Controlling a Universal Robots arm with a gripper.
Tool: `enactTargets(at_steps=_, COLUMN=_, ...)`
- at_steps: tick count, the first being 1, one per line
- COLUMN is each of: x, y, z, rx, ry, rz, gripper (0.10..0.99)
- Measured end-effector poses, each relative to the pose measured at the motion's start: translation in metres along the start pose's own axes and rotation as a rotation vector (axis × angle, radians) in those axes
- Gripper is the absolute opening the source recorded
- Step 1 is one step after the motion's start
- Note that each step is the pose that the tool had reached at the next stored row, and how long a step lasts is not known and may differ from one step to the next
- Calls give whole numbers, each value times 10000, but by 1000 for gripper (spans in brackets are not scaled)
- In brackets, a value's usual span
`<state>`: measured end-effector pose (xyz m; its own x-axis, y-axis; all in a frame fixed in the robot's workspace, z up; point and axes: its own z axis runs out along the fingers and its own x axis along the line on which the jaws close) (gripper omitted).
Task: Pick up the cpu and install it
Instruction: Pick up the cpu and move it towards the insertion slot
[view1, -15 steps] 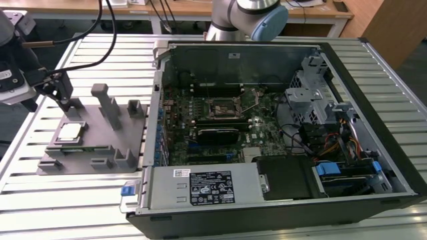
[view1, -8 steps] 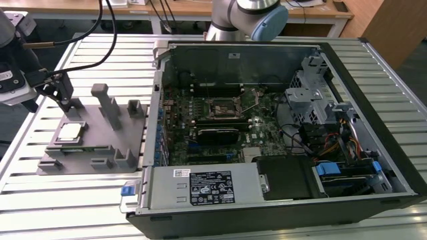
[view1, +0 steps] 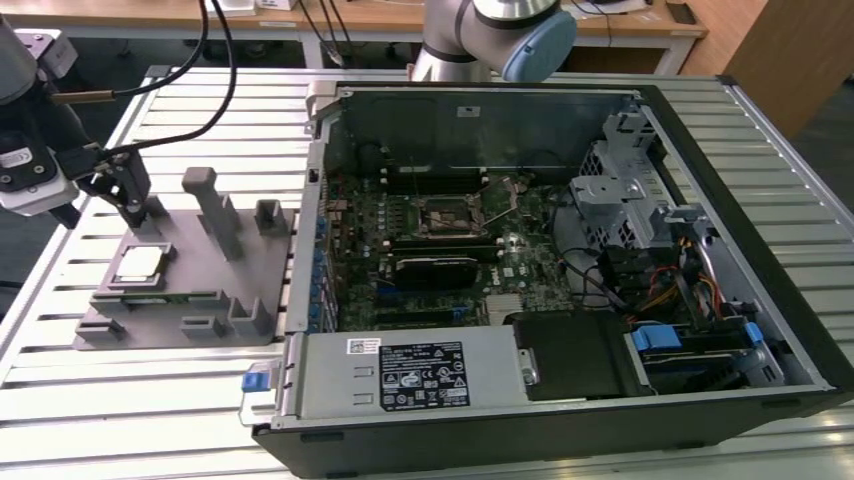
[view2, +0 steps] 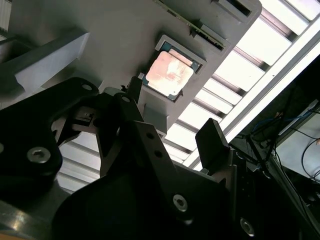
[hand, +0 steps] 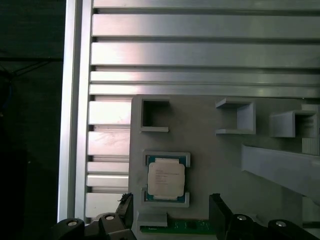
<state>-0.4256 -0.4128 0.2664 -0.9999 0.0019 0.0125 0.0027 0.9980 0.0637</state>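
Note:
The cpu, a small square chip with a silvery top, lies flat in a recess of the grey fixture at the exterior view's left. Both wrist views show the cpu seated in its pocket. My gripper hangs just above the fixture, a little behind the chip and apart from it. The gripper is open, its two black fingers spread wider than the chip with nothing between them. The black cpu socket sits on the motherboard inside the open computer case.
The open computer case takes up the middle and the exterior view's right, with drive cages and cables inside. Grey posts rise from the fixture beside the gripper. A green memory stick lies in a fixture slot. The slatted aluminium table lies underneath.

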Motion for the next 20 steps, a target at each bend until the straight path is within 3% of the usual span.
enactTargets(at_steps=13, x=-23, y=-4, z=46, rx=-24, ry=-1, rz=0, gripper=706)
enactTargets(at_steps=20, x=-25, y=-17, z=151, rx=-25, ry=0, rz=-2, gripper=706)
